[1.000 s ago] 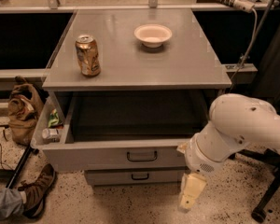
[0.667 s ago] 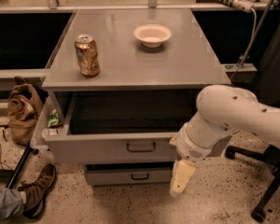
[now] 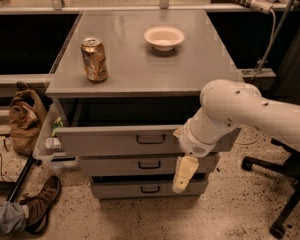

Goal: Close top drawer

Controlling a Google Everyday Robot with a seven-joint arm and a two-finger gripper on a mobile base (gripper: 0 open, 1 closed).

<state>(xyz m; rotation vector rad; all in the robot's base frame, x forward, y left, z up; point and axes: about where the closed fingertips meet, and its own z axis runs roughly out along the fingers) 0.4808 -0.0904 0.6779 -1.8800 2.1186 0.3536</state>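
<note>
The top drawer (image 3: pixel 110 141) is a grey metal drawer with a small black loop handle (image 3: pixel 150 139) at its centre. It stands out a short way from the grey cabinet, with a dark gap showing above its front. My white arm reaches in from the right, and its wrist lies against the right end of the drawer front. My gripper (image 3: pixel 183 176) hangs down from the wrist in front of the middle drawer (image 3: pixel 120 165), right of the handles. It is open and holds nothing.
A dented can (image 3: pixel 94 59) and a white bowl (image 3: pixel 164 37) stand on the cabinet top. The bottom drawer (image 3: pixel 115 189) sits below. A brown bag (image 3: pixel 26 119), a plastic bin (image 3: pixel 49 146) and a person's shoe (image 3: pixel 42 209) are at the left. A chair base (image 3: pixel 285 194) is at the right.
The top drawer has slid part of the way in. My arm has moved left and forward along with the drawer front, and the gripper has moved left with it.
</note>
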